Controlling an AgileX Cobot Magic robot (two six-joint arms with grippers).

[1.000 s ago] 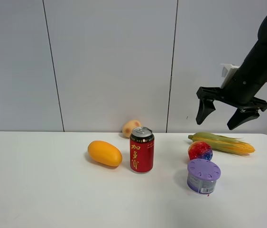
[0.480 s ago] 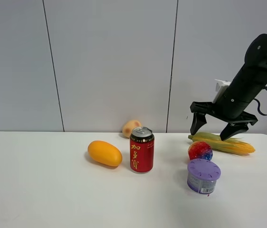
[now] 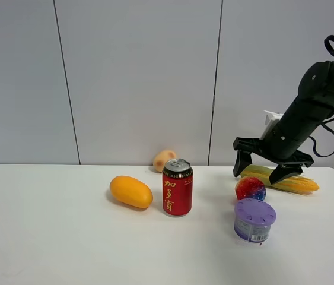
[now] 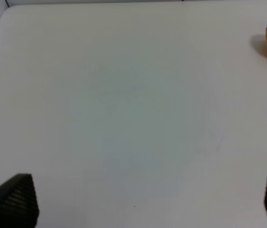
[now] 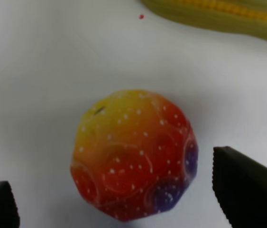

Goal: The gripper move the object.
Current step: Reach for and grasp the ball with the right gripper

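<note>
The object, a small faceted red, yellow and blue toy ball, rests on the white table [image 3: 48, 237] behind a purple-lidded tub. It fills the right wrist view [image 5: 135, 154], lying between the two fingertips. My right gripper [image 3: 260, 170] is open and hangs just above and behind the ball, apart from it. My left gripper [image 4: 138, 199] is open and empty over bare table; only its two fingertips [image 4: 12, 202] show.
A purple-lidded tub [image 3: 254, 219] stands just in front of the ball. A corn cob [image 3: 285, 179] lies behind it, also in the right wrist view [image 5: 228, 16]. A red can [image 3: 177, 187], an orange mango [image 3: 131, 191] and a pale peach [image 3: 164, 159] are left of it.
My right gripper has come down and a little to the left, from high above the corn to just over the ball. It stays open. Nothing on the table moved.
</note>
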